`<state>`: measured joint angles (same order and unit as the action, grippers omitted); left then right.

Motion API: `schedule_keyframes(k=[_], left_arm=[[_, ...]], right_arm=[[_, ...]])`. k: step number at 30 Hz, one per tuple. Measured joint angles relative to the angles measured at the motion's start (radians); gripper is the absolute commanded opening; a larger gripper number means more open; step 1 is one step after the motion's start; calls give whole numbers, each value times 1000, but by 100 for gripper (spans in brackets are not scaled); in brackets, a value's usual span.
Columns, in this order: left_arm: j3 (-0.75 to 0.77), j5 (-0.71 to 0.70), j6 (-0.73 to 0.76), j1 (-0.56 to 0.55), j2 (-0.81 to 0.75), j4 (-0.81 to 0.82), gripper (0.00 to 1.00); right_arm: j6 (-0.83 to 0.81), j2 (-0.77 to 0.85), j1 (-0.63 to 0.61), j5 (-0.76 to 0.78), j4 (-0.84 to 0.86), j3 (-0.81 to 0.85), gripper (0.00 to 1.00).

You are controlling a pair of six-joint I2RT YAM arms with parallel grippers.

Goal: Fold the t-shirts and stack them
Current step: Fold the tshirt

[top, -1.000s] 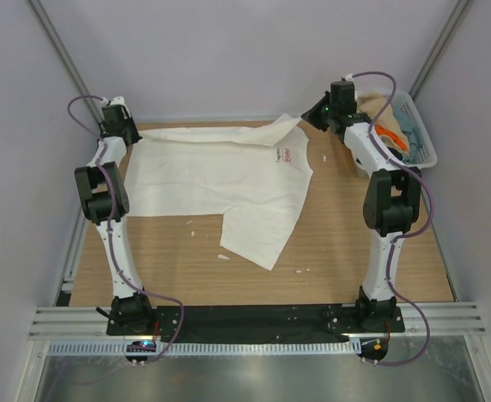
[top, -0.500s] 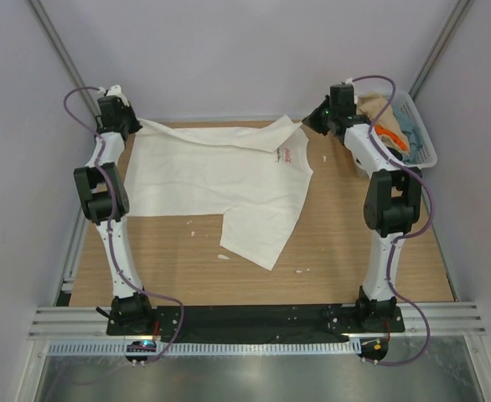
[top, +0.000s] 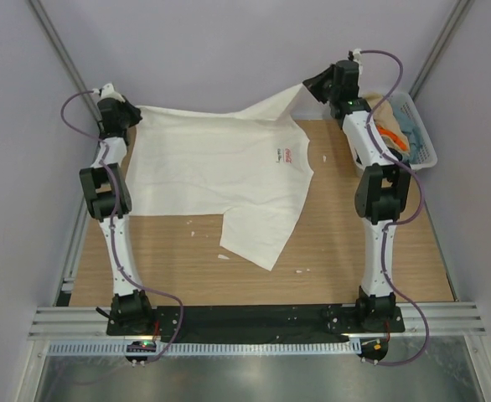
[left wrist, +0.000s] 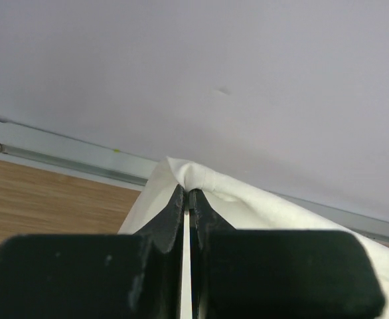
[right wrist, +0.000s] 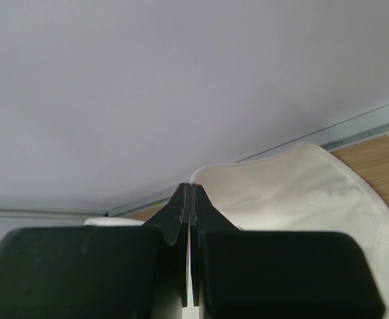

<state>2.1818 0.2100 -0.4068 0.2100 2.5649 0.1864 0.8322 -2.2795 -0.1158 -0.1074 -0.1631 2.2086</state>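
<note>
T-shirt (top: 220,167), white with red print: far edge pinched at both corners. Left hand (top: 130,115) is clamped on the upper-left corner, right hand (top: 314,84) on the upper-right corner, which is held higher. The body lies on the wooden worktop (top: 338,243), frame centre.

Step, my read: spreading flat before folding. Next: lay the edge down taut.

Basket (top: 420,138) of coloured shirts (top: 390,134) at right; pale walls (top: 229,50).

Red print (top: 286,153) on white t-shirt (top: 216,172) is unreadable.
</note>
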Motion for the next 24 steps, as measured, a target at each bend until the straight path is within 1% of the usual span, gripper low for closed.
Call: schedule_keyframes(k=[5,10,17,21,24], left_arm=[[2,8,-40,6,57,29,0],[2,32,-72,18,73,55,0],[-3,95,-88,33,71,62,0],[-90,124,-89,35,34,35,0],[-120,156,-92,37,24,-4,0]], right_arm=[[18,-51,-2,-23,11,11,1],[16,-49,-13,-26,11,-10,1],[12,38,-28,-18,-57,-120,1],[10,115,-41,-11,-69,-214,1],[10,157,-47,-10,-75,-260,1]])
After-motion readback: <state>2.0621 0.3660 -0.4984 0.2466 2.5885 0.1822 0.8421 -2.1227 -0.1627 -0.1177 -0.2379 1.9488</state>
